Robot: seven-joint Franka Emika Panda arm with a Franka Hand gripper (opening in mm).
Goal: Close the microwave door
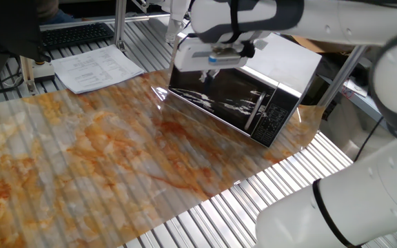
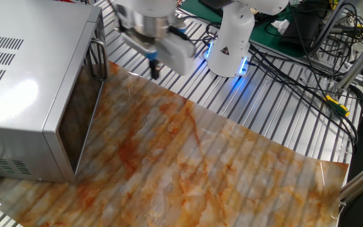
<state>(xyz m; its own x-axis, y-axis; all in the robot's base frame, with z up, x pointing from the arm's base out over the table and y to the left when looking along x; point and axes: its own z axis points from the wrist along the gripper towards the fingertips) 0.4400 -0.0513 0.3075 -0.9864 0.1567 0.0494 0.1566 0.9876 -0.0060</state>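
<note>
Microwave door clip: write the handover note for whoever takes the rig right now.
Gripper: holding nothing, hanging above the mat in front of the microwave, clear of it; the fingers are shut.
Microwave door: flush with the front in both views, handle beside the keypad.
Done: the door looks closed.
Left: probably nothing but parking the arm; check the latch if in doubt.

Table top: was ribbed silver metal slats [image 2: 188, 75], partly covered by an orange-marbled sheet [image 1: 102, 158].
Desk clutter: showed a black keyboard [image 1: 78, 33] near printed papers [image 1: 96, 70].
Cabling: ran in black tangles [image 2: 295, 60].
</note>
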